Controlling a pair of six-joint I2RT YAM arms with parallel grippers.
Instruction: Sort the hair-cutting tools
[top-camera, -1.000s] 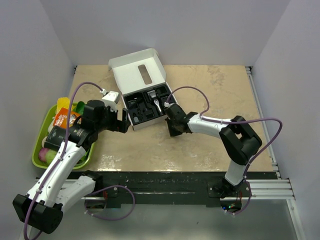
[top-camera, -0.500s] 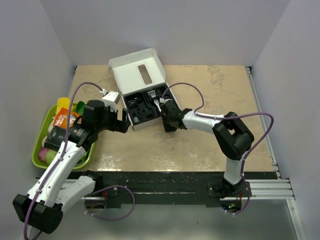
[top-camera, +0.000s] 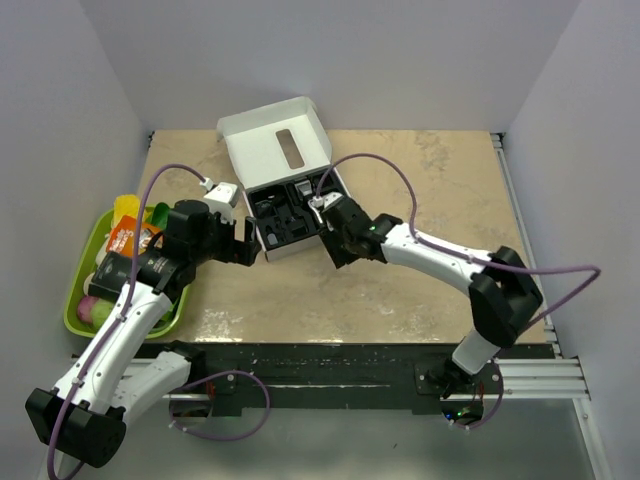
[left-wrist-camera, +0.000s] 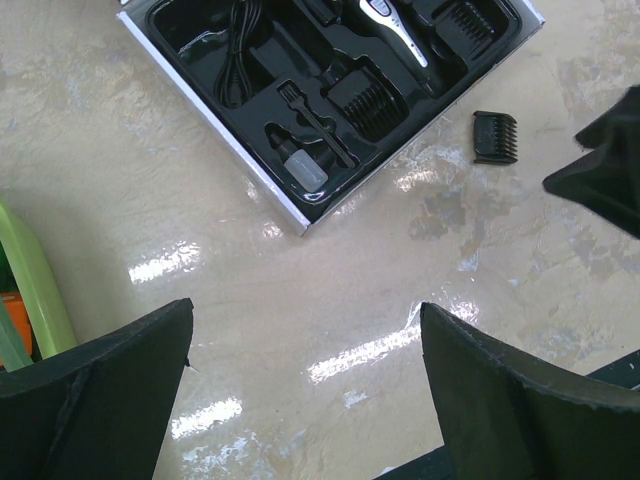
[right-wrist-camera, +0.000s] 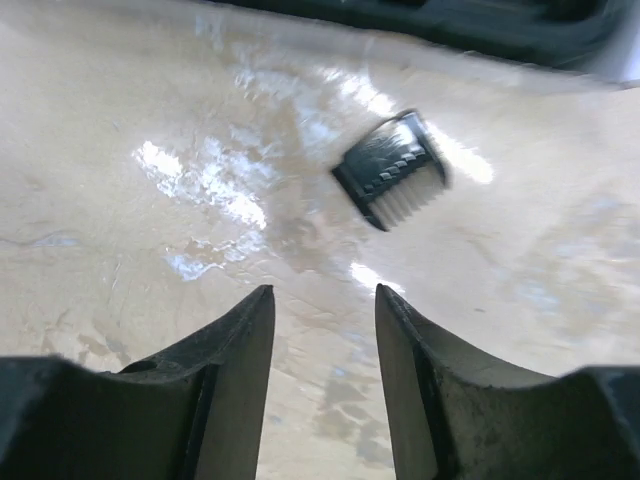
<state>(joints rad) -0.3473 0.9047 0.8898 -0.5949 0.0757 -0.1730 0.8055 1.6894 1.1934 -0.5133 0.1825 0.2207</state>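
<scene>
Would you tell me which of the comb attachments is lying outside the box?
The lone comb attachment on the tabletop beside the box; the other combs sit in the insert's slots.

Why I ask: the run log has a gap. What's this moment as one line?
left gripper: open, empty | right gripper: open, empty | comb attachment: on table, outside box

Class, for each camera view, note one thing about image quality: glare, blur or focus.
Right wrist view: the comb attachment is smeared by blur, and white glare patches sit on the table. Left wrist view: the comb attachment looks crisp, but bright glare streaks cross the glossy table. Top external view: even light, sharp throughout, with only a mild sheen along the table's near edge.
</scene>
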